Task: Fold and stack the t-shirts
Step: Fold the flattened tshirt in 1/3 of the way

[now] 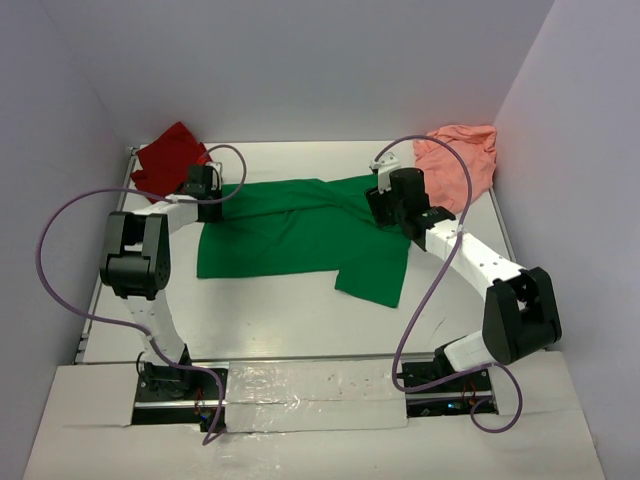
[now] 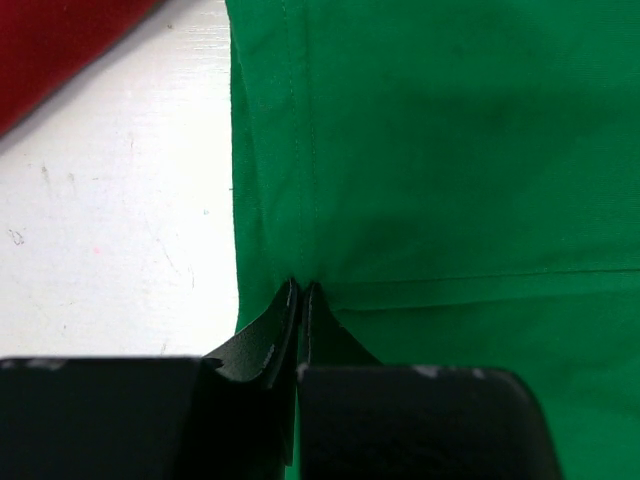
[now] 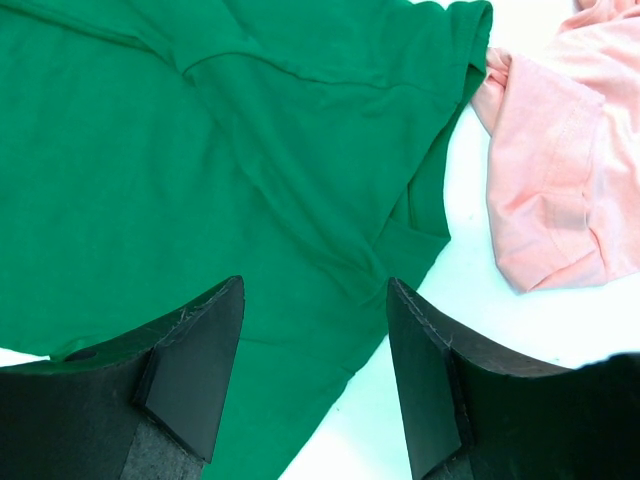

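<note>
The green t-shirt (image 1: 300,235) lies spread, partly folded, in the middle of the table. My left gripper (image 1: 208,205) is shut on its left edge; in the left wrist view the jaws (image 2: 302,290) pinch a fold of green cloth (image 2: 450,150). My right gripper (image 1: 378,200) is open well above the shirt's right upper part, holding nothing; in the right wrist view its fingertips (image 3: 315,290) straddle green cloth (image 3: 200,150). The dark red t-shirt (image 1: 168,155) lies bunched at the back left. The salmon pink t-shirt (image 1: 458,165) lies bunched at the back right and shows in the right wrist view (image 3: 560,180).
White walls enclose the table (image 1: 280,310) on the left, back and right. Purple cables (image 1: 60,230) loop from both arms. The red shirt's corner shows in the left wrist view (image 2: 60,40).
</note>
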Controlling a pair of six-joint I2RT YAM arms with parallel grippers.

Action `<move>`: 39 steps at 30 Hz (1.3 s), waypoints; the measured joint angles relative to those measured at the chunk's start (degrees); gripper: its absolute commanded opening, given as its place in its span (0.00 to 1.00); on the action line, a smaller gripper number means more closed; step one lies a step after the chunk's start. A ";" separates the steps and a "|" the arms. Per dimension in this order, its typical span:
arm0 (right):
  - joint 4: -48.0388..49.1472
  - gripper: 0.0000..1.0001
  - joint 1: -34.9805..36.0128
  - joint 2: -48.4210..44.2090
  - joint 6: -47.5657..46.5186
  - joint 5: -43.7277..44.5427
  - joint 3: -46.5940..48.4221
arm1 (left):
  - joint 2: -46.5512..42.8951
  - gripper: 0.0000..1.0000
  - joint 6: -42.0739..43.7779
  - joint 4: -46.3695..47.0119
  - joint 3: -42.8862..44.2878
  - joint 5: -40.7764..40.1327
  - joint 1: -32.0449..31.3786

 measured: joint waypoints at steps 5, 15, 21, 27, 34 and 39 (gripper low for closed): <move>0.00 0.65 0.00 0.00 0.00 -0.07 0.00 | -0.09 0.19 0.31 -0.02 -0.02 0.02 -0.02; -0.02 0.64 -0.04 0.00 -0.02 -0.22 0.00 | -0.09 0.35 0.31 0.07 0.00 0.02 -0.02; 0.00 0.64 -0.04 0.02 -0.02 -0.22 -0.02 | -0.09 0.34 0.02 0.39 0.00 0.02 -0.02; -0.02 0.64 -0.07 0.04 -0.04 -0.22 -0.24 | -0.09 0.33 -0.11 0.94 0.07 -0.81 -0.02; 0.02 0.63 -0.07 0.15 -0.09 -0.24 -0.52 | -0.09 0.30 -0.09 2.36 0.11 -2.95 -0.02; -0.02 0.63 -0.07 0.48 -0.26 -0.20 -0.74 | -0.09 0.15 -0.24 3.08 0.11 -3.43 -0.13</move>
